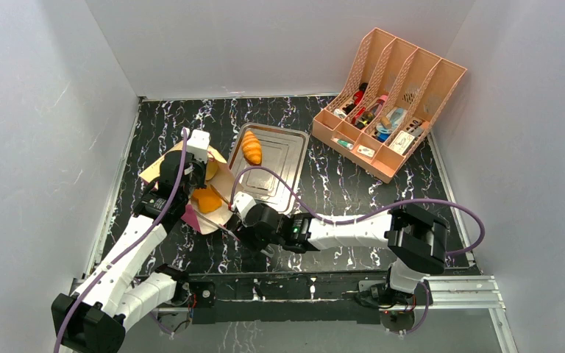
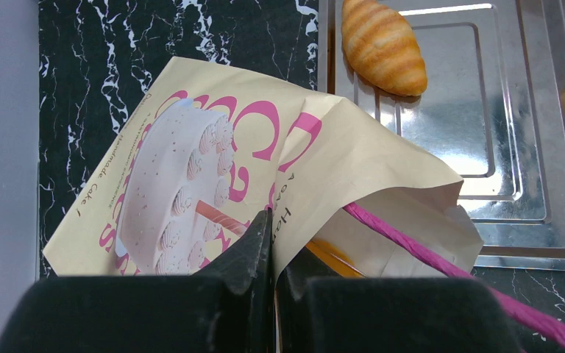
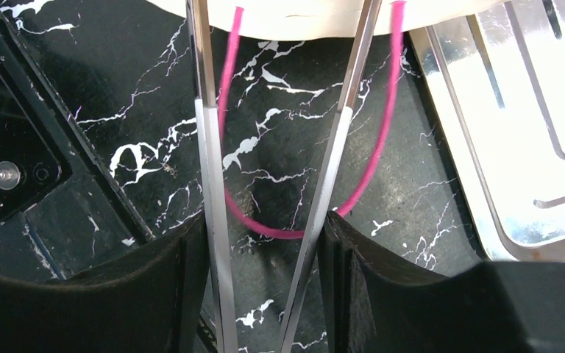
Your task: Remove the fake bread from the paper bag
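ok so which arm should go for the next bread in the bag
Right. The right fingers hold the tongs, whose tips point at the open mouth of the paper bag, where fake bread shows. The left fingers are pinched shut on the bag's edge.

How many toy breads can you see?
3: a glossy golden ridged toy bread on the metal tray, an orange one and a yellowish-tan one at the cream paper bag's mouth. More may be hidden inside.

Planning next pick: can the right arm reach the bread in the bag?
Likely yes: left tool pinches the paper bag rim, bread shows in its mouth, tongs in the right tool point there; only the pink handle lies between.
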Tool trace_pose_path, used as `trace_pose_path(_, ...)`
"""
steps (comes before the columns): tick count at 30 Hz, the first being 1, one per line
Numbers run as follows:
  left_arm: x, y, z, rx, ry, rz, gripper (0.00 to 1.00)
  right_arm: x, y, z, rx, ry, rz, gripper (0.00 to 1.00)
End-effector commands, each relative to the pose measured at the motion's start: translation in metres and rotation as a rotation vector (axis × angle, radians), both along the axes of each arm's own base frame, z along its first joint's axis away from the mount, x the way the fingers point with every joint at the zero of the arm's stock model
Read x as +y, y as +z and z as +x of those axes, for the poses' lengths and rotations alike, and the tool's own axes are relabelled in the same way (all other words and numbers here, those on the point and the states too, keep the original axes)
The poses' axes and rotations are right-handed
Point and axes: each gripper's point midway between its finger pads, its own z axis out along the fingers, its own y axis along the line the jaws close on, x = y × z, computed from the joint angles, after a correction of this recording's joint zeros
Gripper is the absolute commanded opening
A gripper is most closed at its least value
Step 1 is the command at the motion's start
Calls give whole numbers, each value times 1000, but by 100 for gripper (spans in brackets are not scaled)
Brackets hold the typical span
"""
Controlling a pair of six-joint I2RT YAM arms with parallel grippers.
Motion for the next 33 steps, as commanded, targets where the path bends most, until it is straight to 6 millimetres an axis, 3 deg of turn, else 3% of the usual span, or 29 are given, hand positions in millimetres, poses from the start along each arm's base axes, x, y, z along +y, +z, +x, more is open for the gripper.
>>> trace_pose_path(1,-11,28,5,-63,-41,-53,0,31,37,18,-40,9,128,49)
trace_pose_path(7,-12,27,4,-63,-46,-57,0,32,30,23,-13,-12,110,49)
trace_pose_path(23,-8,12,4,-36,-5,-66,0,35,56,21,76,-76,68,49)
trace_pose_path(27,-8,11,3,-34,-3,-74,0,33,54,21,95,-101,44,49)
trace_pose_path(29,-8,9,3,-29,-2,-75,0,33,42,21,113,-106,12,49)
trace_pose_path(33,-8,9,2,-28,0,-80,0,30,43,22,120,-128,-7,49)
